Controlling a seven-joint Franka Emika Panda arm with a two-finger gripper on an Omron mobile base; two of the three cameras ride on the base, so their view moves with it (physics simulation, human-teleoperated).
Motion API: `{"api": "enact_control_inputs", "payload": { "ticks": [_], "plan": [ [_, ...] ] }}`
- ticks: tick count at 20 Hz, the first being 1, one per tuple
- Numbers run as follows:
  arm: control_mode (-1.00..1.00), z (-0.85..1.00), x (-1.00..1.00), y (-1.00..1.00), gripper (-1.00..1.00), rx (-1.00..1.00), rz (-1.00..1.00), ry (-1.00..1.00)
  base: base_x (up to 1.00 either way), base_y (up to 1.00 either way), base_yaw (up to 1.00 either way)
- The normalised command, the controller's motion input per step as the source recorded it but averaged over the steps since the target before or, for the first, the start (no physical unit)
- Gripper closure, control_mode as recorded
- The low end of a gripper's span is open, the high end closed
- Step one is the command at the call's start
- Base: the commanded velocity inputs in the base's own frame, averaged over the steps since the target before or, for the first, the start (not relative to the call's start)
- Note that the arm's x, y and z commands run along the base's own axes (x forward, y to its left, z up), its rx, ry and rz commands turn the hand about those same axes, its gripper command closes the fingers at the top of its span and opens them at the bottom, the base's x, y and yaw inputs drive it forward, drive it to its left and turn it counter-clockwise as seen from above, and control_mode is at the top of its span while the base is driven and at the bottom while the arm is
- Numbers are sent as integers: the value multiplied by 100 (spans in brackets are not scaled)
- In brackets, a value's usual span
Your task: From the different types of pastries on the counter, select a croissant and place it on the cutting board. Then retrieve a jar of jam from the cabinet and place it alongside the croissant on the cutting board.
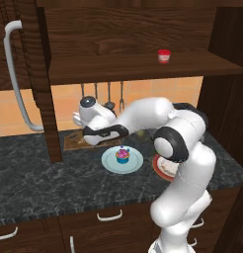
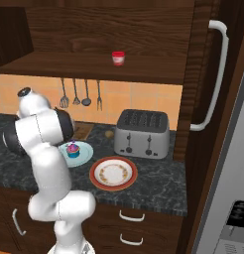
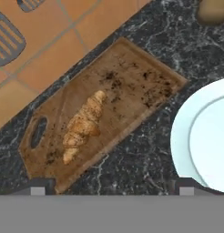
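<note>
Lying lengthwise on the cutting board (image 3: 104,113), the croissant (image 3: 83,125) is golden-brown, flaky and lumpy, free of the gripper (image 3: 111,190), whose fingertips stand wide apart and hold nothing. The board rests on the dark marbled counter (image 1: 39,173) against the orange tiled wall, arm above it. Just beside it sits a pale blue plate (image 1: 108,165) bearing the pink-frosted cupcake (image 1: 122,156). A small brown lump (image 3: 213,11) lies near the toaster (image 2: 142,133). The red jar of jam (image 1: 164,56) stands on the cabinet (image 1: 143,66) shelf.
</note>
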Motion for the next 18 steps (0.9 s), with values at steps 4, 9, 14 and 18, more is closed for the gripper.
{"api": "enact_control_inputs", "payload": {
  "ticks": [4, 9, 14, 18],
  "plan": [
    [-100, 64, -54, -81, -100, 0, 1, -2, 0, 0, 0],
    [-100, 63, -22, -97, -100, 0, -3, 0, 0, 0, 0],
    [-100, 54, -25, -96, -100, -4, -1, 0, 0, 0, 0],
    [-100, 22, -19, -98, -100, -12, -1, 0, 0, 0, 0]
  ]
}}
